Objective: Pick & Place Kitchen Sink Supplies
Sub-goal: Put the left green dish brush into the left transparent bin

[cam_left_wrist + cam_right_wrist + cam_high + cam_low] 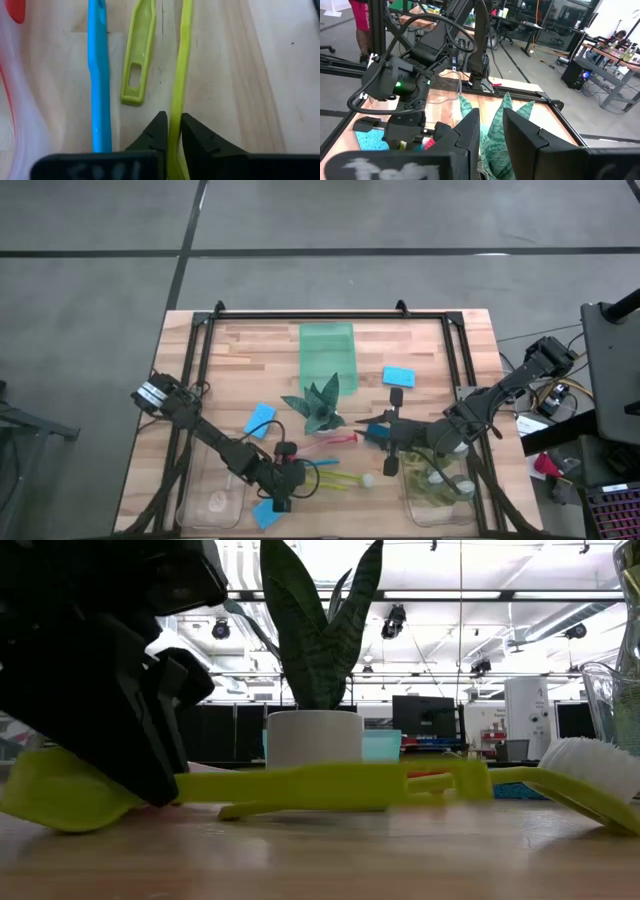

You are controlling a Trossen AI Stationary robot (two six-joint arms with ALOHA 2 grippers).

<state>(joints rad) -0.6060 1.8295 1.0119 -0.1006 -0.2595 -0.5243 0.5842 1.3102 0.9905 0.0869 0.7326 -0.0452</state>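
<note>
- Yellow brush [179, 75]: thin handle pinched between the left gripper [170, 131] fingers, which are closed tight on it; brush lies flat on the wooden table [250, 350], near the front edge, middle.
- Left gripper in the high view [285, 498] sits low near the brush's head end; low view shows its dark body [100, 670] down on the table over the yellow handle [300, 785], the other yellow brush's white bristle head [600, 765] at the far right.
- Second yellow brush [137, 55] lies just beside the gripped one, then a blue brush [99, 75] next to that; a red brush [335, 440] lies behind them by the plant.
- Right gripper [392, 428] hovers above the table just right of the plant [318, 405]; fingers [465, 135] close together with a narrow gap, nothing seen between them.
- Blue sponges: one [398, 375] right of the green tray [327, 350], one [260, 420] left of the plant, one [266, 514] at the front edge beside the left gripper.
- Soap bottles [435, 480] lie in the clear bin [470, 515] front right; another clear bin [210, 500] front left.
</note>
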